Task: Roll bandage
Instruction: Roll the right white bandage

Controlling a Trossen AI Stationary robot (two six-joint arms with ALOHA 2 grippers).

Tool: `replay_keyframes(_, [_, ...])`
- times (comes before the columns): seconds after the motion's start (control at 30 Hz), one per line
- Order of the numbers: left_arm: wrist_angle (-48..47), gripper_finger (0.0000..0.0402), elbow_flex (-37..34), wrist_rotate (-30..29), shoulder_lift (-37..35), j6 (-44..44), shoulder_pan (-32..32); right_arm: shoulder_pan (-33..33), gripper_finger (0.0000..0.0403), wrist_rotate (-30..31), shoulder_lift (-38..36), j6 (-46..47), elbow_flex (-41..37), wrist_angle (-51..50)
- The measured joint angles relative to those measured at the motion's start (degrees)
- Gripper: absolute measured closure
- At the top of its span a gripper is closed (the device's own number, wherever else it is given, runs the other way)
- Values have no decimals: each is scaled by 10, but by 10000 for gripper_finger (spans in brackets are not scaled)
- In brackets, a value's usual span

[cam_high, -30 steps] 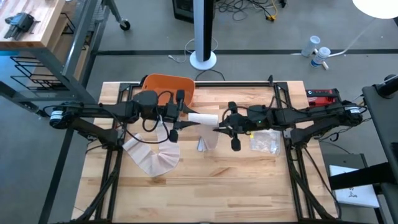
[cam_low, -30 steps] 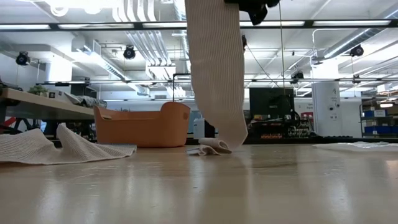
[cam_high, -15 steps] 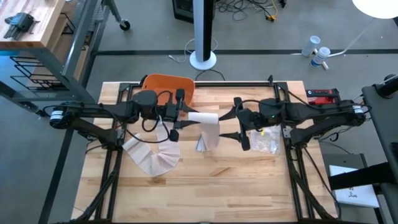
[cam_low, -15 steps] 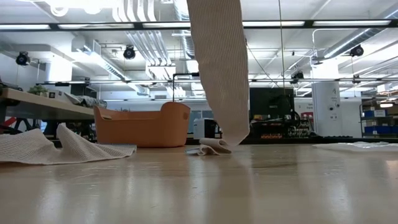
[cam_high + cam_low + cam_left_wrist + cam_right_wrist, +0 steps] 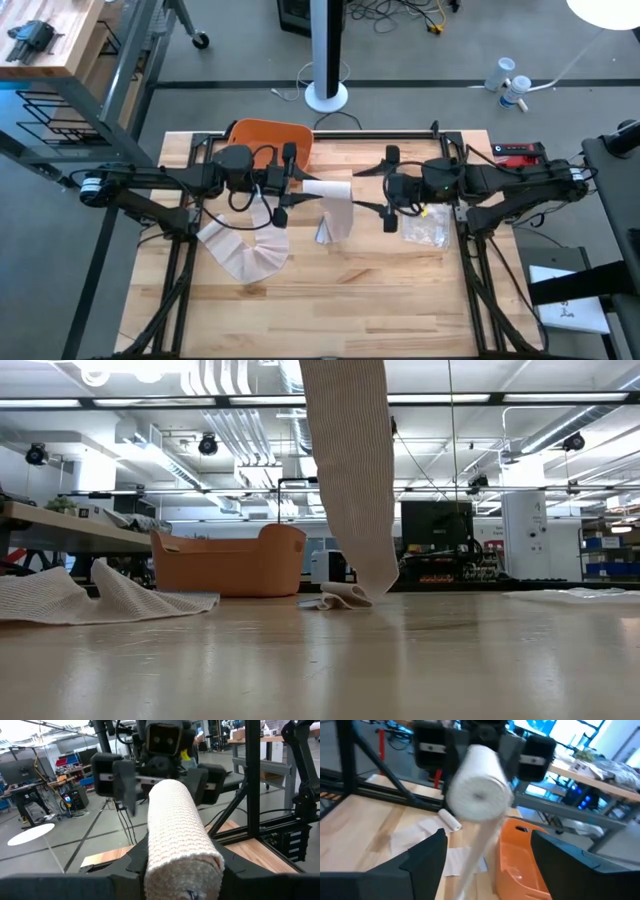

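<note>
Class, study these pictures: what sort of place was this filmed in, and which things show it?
Probably a robotics lab or workshop: exposed ceiling ducts, a monitor on benches behind the table, and cables across a bare concrete floor.

Robotics lab or workshop, open-plan. Wooden table (image 5: 330, 290) on black metal frame, bare grey concrete floor (image 5: 420, 90) around it. Exposed ceiling ducts (image 5: 235, 430), strip lights, workbenches (image 5: 70, 532), monitors (image 5: 435, 525), shelving behind. Possibly equipment cabinet (image 5: 525, 545) at far wall, too distant to confirm.
</note>
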Motion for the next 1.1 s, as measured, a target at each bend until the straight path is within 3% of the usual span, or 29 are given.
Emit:
replay_keyframes(0.43, [-4,285,0,0,0,4,2,6,191,-4,-89,102,-243,185])
replay_keyframes(0.9, [5,297,0,0,25,4,34,3,199,-5,-64,99,-259,234])
replay_keyframes(1.1, [4,306,-2,1,25,72,36,2,209,-23,-113,92,-308,374])
